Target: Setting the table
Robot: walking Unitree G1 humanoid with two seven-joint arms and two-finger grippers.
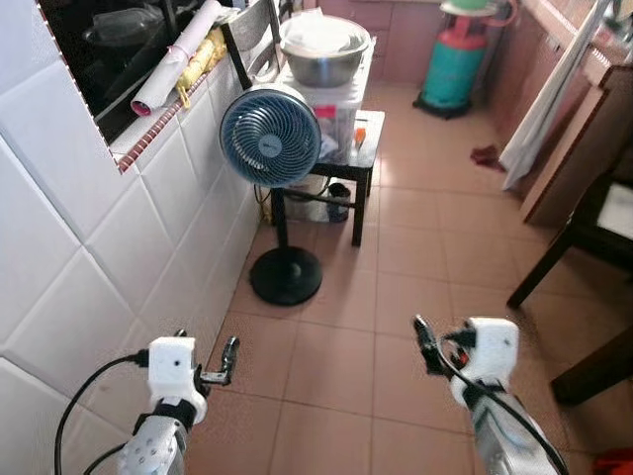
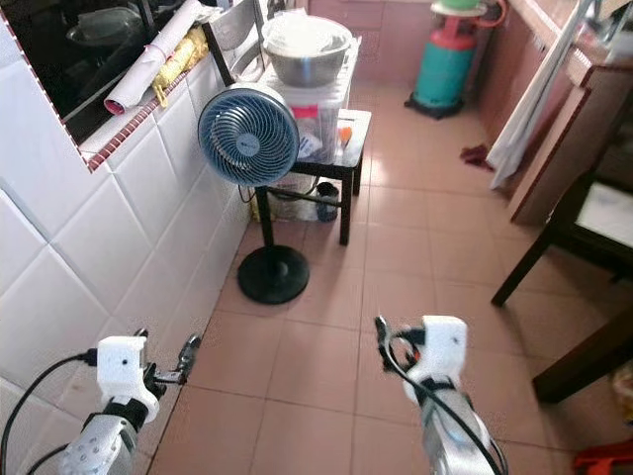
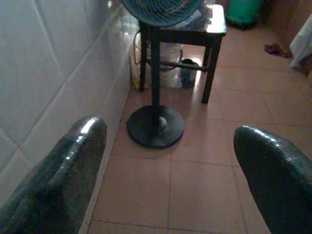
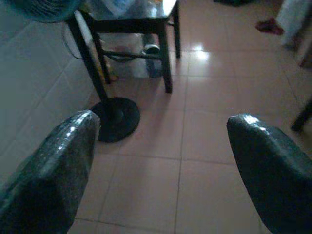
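I stand on a tiled kitchen floor with both arms held out low. My left gripper is beside the white tiled wall; its fingers are spread open with nothing between them. My right gripper hovers over bare floor, and its fingers are also open and empty. A dark wooden chair with a pale seat stands at the right edge, ahead of my right gripper.
A blue standing fan on a round black base is ahead by the wall. Behind it a black chair carries a plastic box and a steel bowl. A green gas cylinder is at the back.
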